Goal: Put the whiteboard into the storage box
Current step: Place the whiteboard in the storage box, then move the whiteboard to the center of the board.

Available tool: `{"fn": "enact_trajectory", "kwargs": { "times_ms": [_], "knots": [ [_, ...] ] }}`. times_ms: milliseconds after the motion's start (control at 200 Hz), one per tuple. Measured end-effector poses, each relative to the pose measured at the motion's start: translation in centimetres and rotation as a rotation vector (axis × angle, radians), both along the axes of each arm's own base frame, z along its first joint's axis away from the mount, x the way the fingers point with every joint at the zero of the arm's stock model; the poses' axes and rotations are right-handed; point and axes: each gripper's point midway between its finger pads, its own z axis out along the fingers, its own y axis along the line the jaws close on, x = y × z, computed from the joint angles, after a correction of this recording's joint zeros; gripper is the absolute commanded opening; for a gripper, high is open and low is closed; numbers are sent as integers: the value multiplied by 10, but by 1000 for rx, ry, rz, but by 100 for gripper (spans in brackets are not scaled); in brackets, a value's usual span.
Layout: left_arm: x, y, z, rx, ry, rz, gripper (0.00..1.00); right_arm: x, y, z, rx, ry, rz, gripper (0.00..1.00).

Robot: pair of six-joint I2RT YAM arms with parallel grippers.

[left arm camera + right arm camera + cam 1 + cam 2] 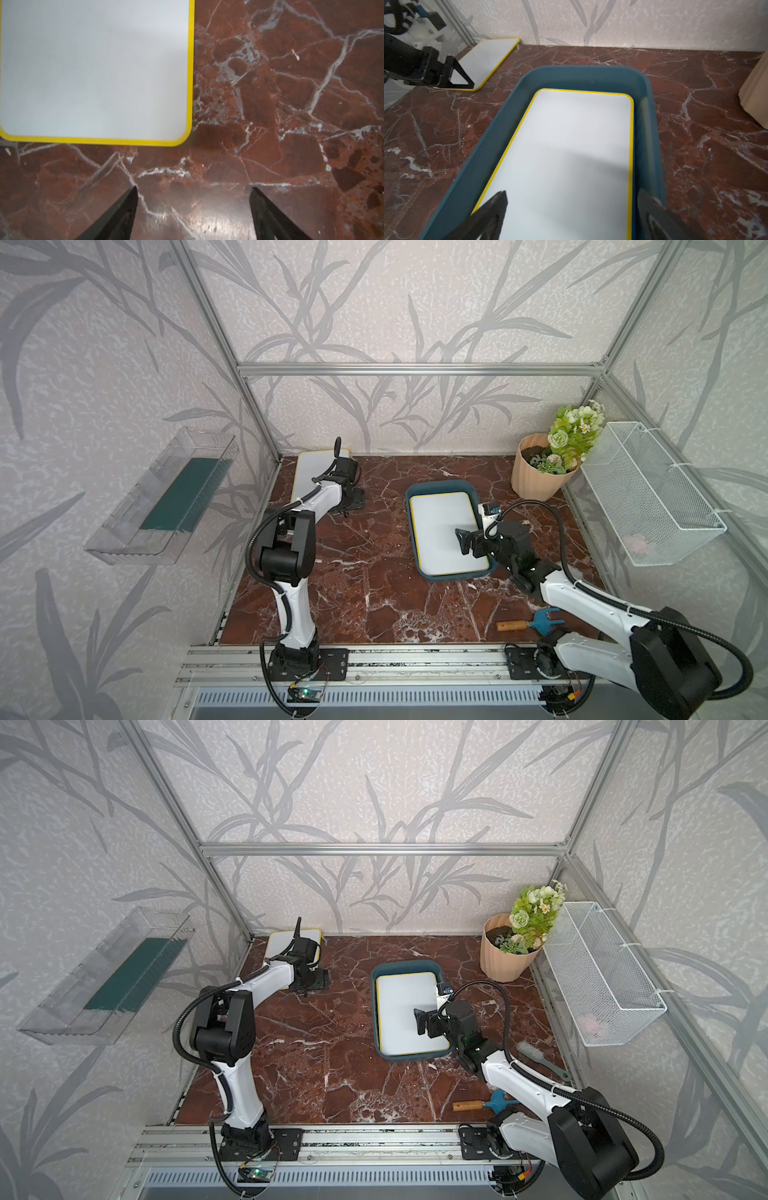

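Observation:
A dark teal storage box (440, 486) sits right of the table's middle, and a white whiteboard with a yellow rim (436, 526) lies flat inside it. My right gripper (463, 541) hangs open over that board's near right part, holding nothing; the right wrist view shows its fingers (496, 207) above the board (571, 145) and the box wall (583, 70). A second whiteboard (309, 470) lies flat at the back left corner. My left gripper (353, 504) is open over bare marble just off that board's near corner (93, 68), fingers (124, 209) wide apart.
A peach flower pot (540, 472) stands at the back right. A white wire basket (652, 497) hangs on the right wall, a clear bin (162, 497) on the left wall. A wooden-handled blue garden fork (532, 622) and a grey brush (540, 1058) lie near the right arm.

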Motion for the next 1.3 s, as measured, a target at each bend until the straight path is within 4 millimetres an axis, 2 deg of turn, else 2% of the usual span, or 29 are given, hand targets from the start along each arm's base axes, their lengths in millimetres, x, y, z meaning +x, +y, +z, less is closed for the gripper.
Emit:
{"fn": "enact_trajectory", "kwargs": {
  "times_ms": [215, 300, 405, 645, 1020, 1300],
  "knots": [
    [35, -4, 2, 16, -23, -31, 83, -2, 7, 8, 49, -7, 30, 99],
    [47, -5, -4, 16, -15, -33, 82, -4, 9, 9, 57, -6, 40, 99],
    [54, -6, -15, 15, 17, -36, 82, -4, 11, 9, 63, -3, 48, 99],
    [44, -4, -36, -60, 106, -9, 80, -5, 12, 9, 77, 5, 55, 99],
    [44, -9, -34, -228, 121, 34, 76, -6, 12, 8, 80, 16, 53, 99],
    [32, -18, -34, -290, 140, 34, 74, -6, 11, 7, 91, 25, 37, 99]
  ]
}}
